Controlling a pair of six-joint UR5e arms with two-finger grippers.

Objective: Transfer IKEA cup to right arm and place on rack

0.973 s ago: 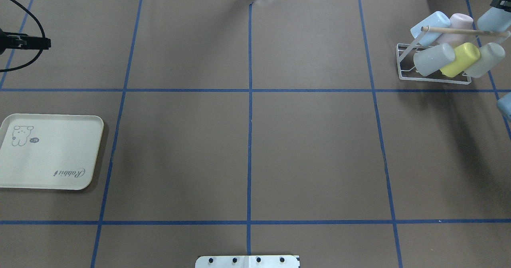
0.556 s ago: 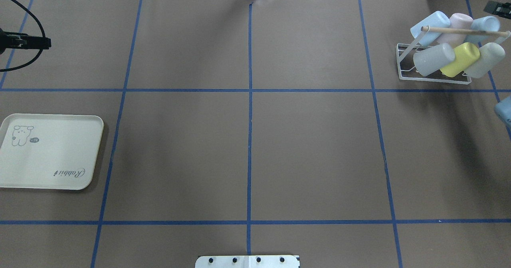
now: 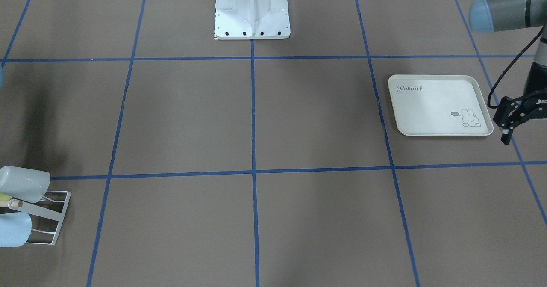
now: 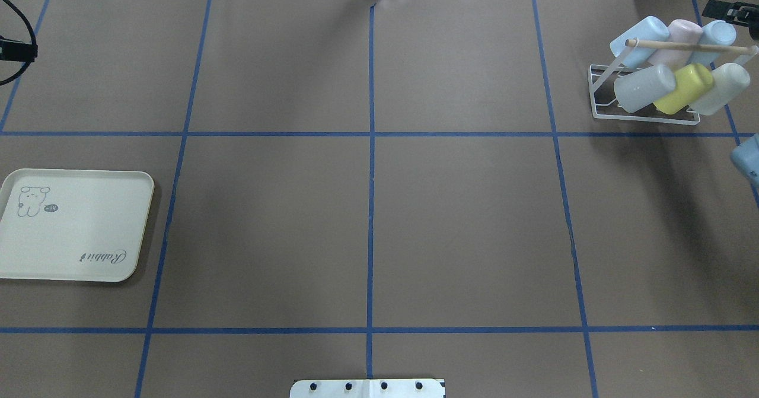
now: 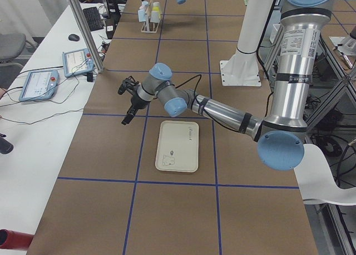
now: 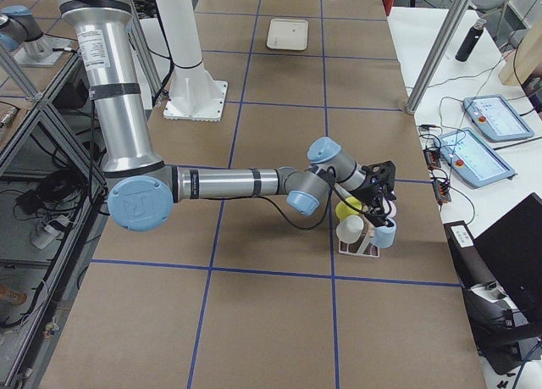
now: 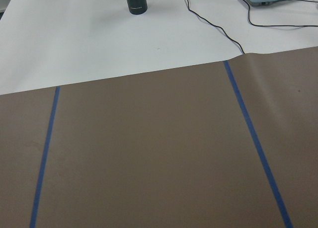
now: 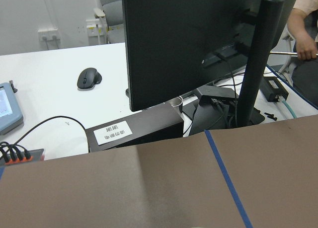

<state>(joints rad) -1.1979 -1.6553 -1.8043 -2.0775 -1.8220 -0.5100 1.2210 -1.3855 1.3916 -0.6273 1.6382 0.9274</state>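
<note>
IKEA cup (image 4: 714,35), pale blue, sits inverted on rack (image 4: 664,44), far-right slanted prong, so it stays put. Right gripper (image 4: 724,10) just beyond it; opening unclear. Left gripper (image 3: 502,129) spread wide, empty, beside tray (image 3: 427,107): handover apparently done.

- Bright, even light is coming from overhead, leaving the brown table (image 4: 462,226) flatly lit.
- A soft, broad shadow is spreading from the rack (image 4: 628,118) toward the robot's side.
- The white desk (image 7: 99,39) is washing out slightly.
- The monitor (image 8: 198,39) is reading as a dark mass.
- Every view is rendering its edges crisply.
</note>
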